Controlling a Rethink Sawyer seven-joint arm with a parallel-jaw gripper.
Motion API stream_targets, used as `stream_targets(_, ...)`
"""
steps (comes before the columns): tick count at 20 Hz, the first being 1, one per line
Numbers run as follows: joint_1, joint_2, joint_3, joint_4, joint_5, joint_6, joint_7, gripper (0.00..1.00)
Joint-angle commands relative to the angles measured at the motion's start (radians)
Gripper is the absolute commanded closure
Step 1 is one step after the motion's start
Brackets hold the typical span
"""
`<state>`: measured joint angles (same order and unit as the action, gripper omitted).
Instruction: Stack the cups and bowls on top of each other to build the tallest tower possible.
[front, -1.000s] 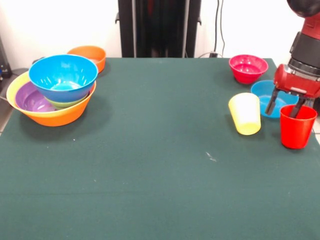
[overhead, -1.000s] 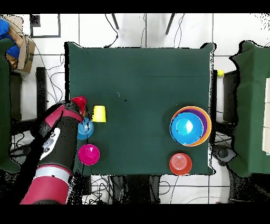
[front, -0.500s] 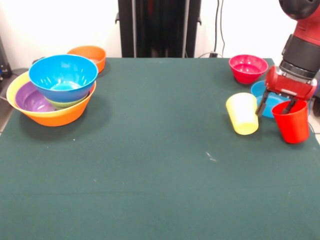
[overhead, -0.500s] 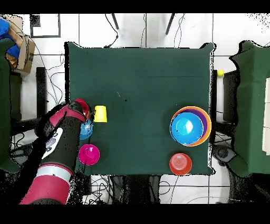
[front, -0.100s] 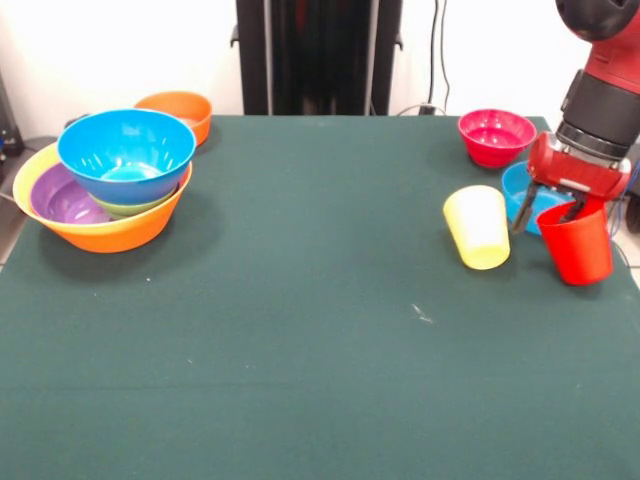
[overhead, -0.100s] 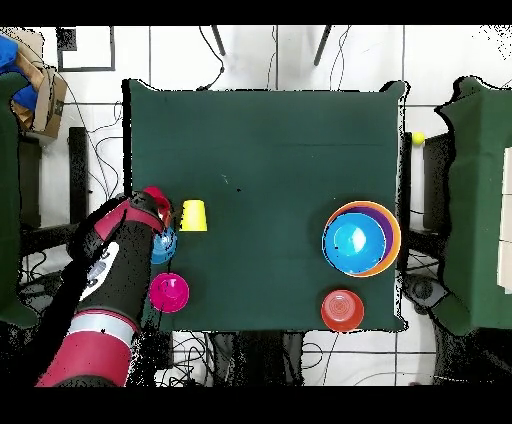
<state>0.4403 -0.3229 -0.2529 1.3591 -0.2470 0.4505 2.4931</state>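
Front view: arm descends at the right edge.
Gripper (front, -0.100s: 547, 207): open, one finger inside red cup (front, -0.100s: 577, 243).
Cup: tilted, beside yellow cup (front, -0.100s: 478, 227).

No text, label, brand, number or sign could be read in either view. The glossy plastic bowls and smooth tapered plastic cups were plain, with no printing on them, and the dark green cloth-covered surface (front, -0.100s: 300, 300) bore no markings that could be made out as letters or figures.
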Motion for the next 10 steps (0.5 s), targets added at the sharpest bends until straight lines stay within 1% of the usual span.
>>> stream_targets(1,-0.002,0.015,0.067,-0.017,0.015,0.006,0.061,1.00)
stream_targets(2,-0.011,0.011,0.080,-0.025,0.014,0.041,0.032,1.00)
stream_targets(5,-0.005,0.016,0.073,-0.028,0.022,0.034,0.055,1.00)
stream_targets(10,-0.008,0.011,0.080,-0.035,0.018,0.035,0.042,1.00)
